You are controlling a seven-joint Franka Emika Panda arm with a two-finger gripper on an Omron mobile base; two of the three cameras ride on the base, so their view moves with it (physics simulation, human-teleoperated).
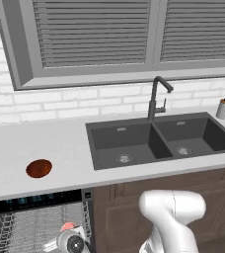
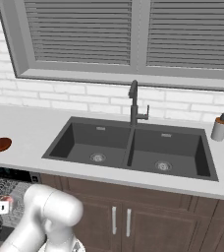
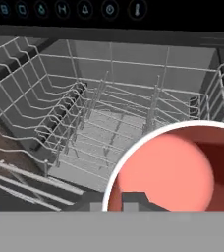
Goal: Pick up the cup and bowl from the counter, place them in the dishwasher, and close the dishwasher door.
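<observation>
A pale grey tabletop (image 1: 60,143) runs under a shuttered window (image 1: 94,34) and white brick wall, with one dark double sink (image 1: 159,141), one black faucet (image 1: 156,99) and one soap dispenser (image 1: 224,107) at far right. One reddish-brown bowl (image 1: 39,168) sits on the tabletop's left, above the open dishwasher (image 1: 35,222). The hand view looks into the grey wire rack (image 3: 94,128), where the one cup (image 3: 168,170), salmon inside, sits close between the jaws, which are nearly closed around its rim.
</observation>
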